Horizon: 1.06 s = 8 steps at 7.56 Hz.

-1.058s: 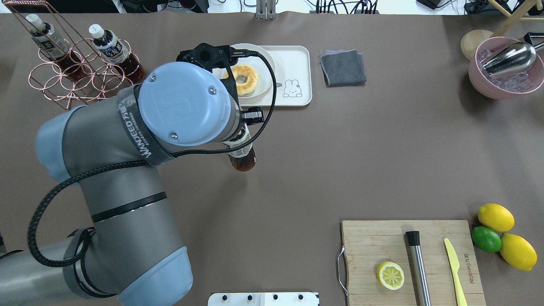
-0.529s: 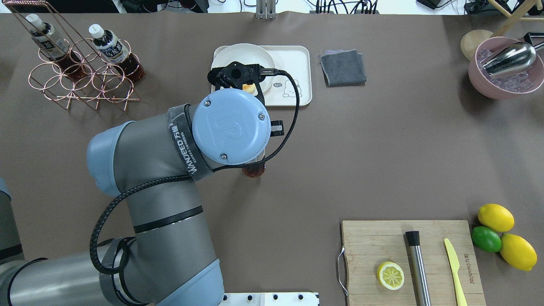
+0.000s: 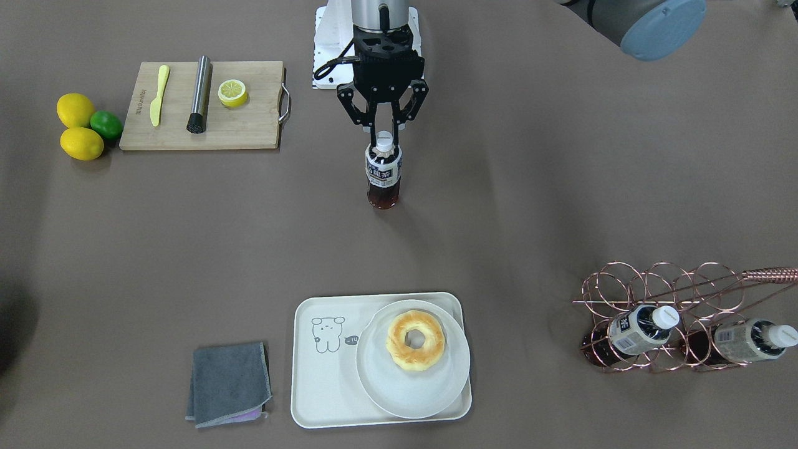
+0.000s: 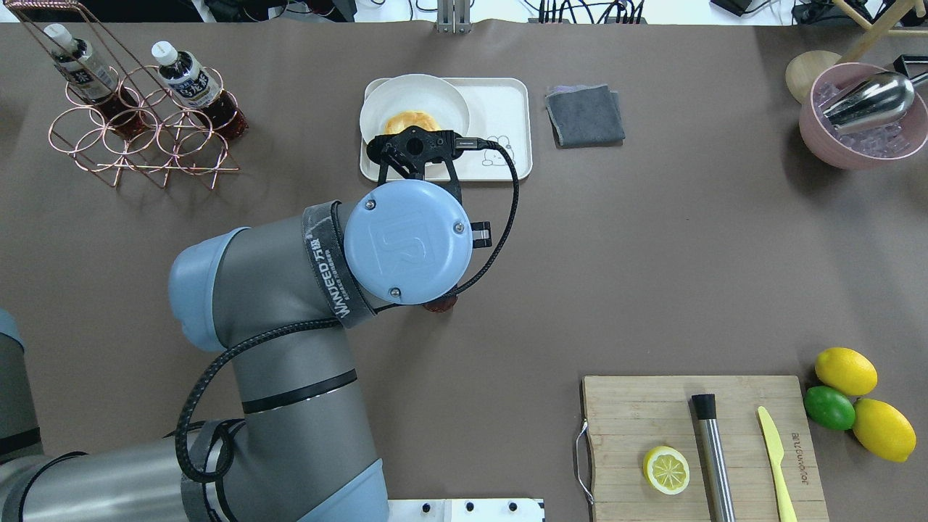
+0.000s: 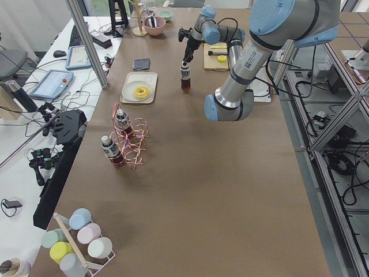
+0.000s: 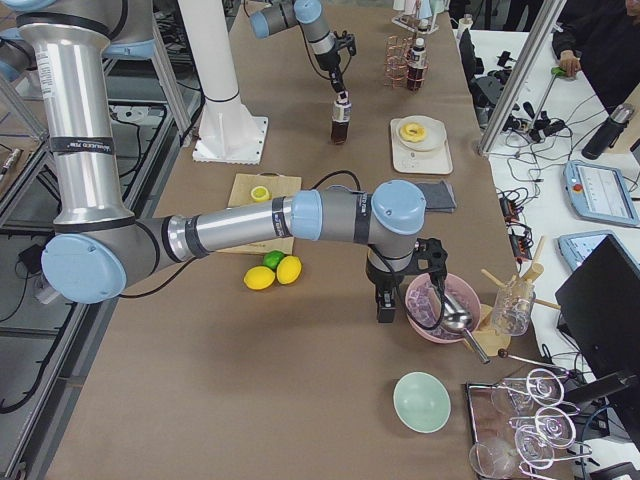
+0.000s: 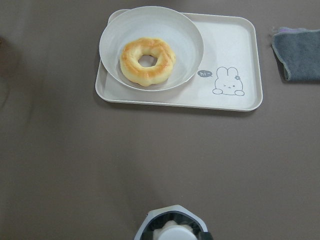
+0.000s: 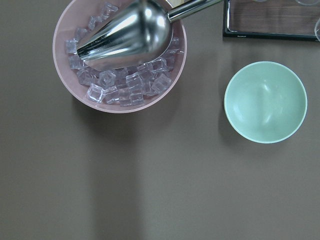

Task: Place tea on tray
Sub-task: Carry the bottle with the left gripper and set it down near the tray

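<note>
**A:** Left tool (image 3: 383, 138) first: what has it got?

**B:** It is clenched on the white cap of the tea bottle (image 3: 382, 173), reaching down at a slant from above. The bottle is upright near the middle of the bench (image 3: 561, 187), somewhat closer to the robot's edge than to the far edge. I cannot tell whether its base rests on the bench or hangs just clear of it.

**A:** And the tray?

**B:** The tray (image 3: 324, 380) lies by the far edge, about midway along it and well apart from the bottle. A round plate (image 3: 405, 393) with a doughnut (image 3: 415, 340) fills the half toward the robot's left. The half with the small drawn animal is bare.

**A:** So how far along is the job?

**B:** By my reading the grasp is made and the bottle has been carried here and lowered. The bottle is nowhere near the tray, and it is also well away from the wire rack (image 3: 770, 272) at the far left corner, where two other bottles (image 3: 636, 330) lie. What comes next is the release, here near the middle of the bench.

**A:** What about the right tool (image 6: 383, 310)?

**B:** It hangs beside the pink bowl of ice (image 8: 59, 67) toward the right end. It shows only in a side view, so I cannot tell whether it is released or clenched.
</note>
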Each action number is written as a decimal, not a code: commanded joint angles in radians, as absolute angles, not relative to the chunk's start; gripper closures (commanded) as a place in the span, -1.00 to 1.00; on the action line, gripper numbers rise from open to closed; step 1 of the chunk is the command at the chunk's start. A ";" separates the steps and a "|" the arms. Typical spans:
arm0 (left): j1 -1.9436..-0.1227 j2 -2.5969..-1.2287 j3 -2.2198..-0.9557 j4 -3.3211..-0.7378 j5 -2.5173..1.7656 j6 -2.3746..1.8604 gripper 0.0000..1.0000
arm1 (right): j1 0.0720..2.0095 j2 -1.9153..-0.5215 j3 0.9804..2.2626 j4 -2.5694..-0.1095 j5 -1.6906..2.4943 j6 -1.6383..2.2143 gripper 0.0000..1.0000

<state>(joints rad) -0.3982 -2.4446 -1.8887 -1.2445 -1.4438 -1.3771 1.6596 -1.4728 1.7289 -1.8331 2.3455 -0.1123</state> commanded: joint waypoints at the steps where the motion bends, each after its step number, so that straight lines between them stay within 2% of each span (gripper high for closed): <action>1: -0.397 -2.442 -1.887 -1.246 -1.443 -1.376 1.00 | 1.658 -1.473 1.727 -1.833 2.345 -0.112 -1.00; 4: -0.397 -2.442 -1.879 -1.258 -1.443 -1.370 1.00 | 1.658 -1.471 1.721 -1.833 2.345 -0.112 -1.00; 5: -0.397 -2.442 -1.879 -1.258 -1.443 -1.370 0.67 | 1.658 -1.471 1.720 -1.835 2.345 -0.112 -1.00; 6: -0.397 -2.436 -1.875 -1.258 -1.436 -1.370 -0.96 | 1.658 -1.471 1.717 -1.833 2.345 -0.112 -1.00; 8: -0.394 -2.433 -1.871 -1.273 -1.397 -1.367 -0.96 | 1.658 -1.468 1.717 -1.835 2.347 -0.110 -1.00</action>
<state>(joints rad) -0.3957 -2.4357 -1.8734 -1.2631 -1.4185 -1.3691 1.6582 -1.4710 1.7174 -1.8334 2.3455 -0.1119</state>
